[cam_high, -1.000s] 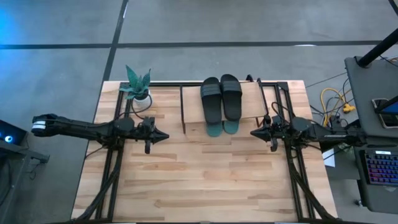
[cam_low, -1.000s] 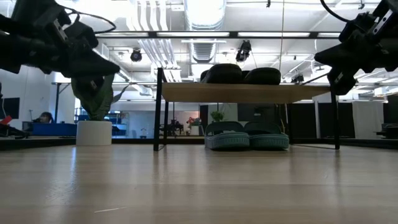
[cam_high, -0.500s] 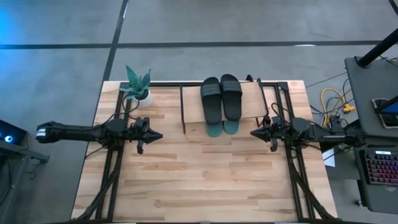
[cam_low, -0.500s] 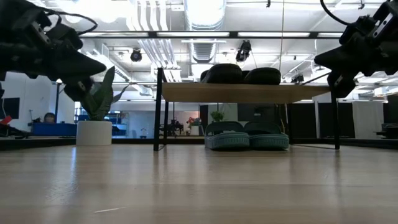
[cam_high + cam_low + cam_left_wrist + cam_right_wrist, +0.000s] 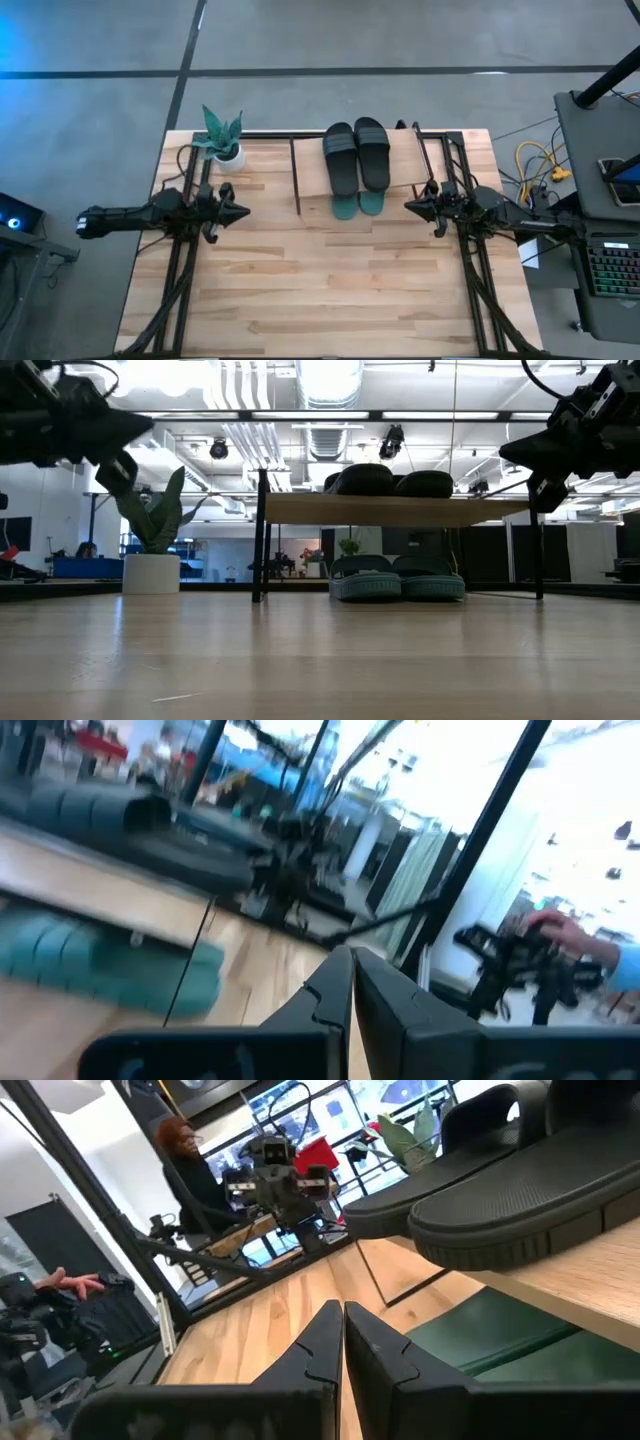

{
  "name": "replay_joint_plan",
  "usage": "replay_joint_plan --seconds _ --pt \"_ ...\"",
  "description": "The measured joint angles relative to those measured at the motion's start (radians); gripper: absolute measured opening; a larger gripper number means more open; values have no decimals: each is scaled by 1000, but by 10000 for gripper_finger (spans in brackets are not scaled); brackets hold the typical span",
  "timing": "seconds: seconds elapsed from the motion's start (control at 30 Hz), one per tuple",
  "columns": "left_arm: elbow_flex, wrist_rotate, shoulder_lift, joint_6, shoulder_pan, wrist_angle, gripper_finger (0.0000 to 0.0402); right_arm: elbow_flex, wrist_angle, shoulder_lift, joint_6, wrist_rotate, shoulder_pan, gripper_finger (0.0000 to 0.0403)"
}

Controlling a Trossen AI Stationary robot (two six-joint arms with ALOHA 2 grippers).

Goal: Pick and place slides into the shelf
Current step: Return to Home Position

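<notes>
The shelf (image 5: 308, 165) stands at the table's far middle. Two black slides (image 5: 340, 158) (image 5: 372, 152) lie side by side on its top board (image 5: 400, 510). Two teal slides (image 5: 366, 578) (image 5: 432, 578) rest underneath it, their ends showing at the shelf's near edge (image 5: 344, 207). My left gripper (image 5: 243, 212) is left of the shelf, shut and holding nothing, pointing level toward the right. My right gripper (image 5: 408, 208) is right of the shelf, shut and holding nothing, pointing level toward the left. Both hang above the table (image 5: 150, 422) (image 5: 502, 452).
A potted plant (image 5: 222, 140) stands at the far left of the table. The near half of the wooden table (image 5: 330, 300) is bare. A side desk with a keyboard (image 5: 612, 270) and cables stands to the right. A person (image 5: 185, 1160) shows in the room beyond.
My left gripper has drawn back toward the table's left edge, away from the shelf. It has risen a little and tipped up from slightly nose-down to level, staying shut. The slides have not moved.
</notes>
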State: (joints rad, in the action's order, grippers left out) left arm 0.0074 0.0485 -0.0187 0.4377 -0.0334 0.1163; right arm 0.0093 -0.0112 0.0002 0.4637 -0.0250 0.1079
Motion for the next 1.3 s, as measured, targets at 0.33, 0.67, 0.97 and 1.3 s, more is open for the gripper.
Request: replay_joint_plan --seconds 0.33,0.67,0.97,1.3 --pt "-1 -1 -20 0 -1 60 0 0 1 1 0 0 3 8" --pt "-2 -1 -41 0 -1 60 0 0 1 2 0 0 2 8" --pt "0 -1 -59 0 -1 59 0 0 0 3 0 0 2 8" --pt "0 -118 -62 -162 -2 78 0 0 0 2 0 1 2 8"
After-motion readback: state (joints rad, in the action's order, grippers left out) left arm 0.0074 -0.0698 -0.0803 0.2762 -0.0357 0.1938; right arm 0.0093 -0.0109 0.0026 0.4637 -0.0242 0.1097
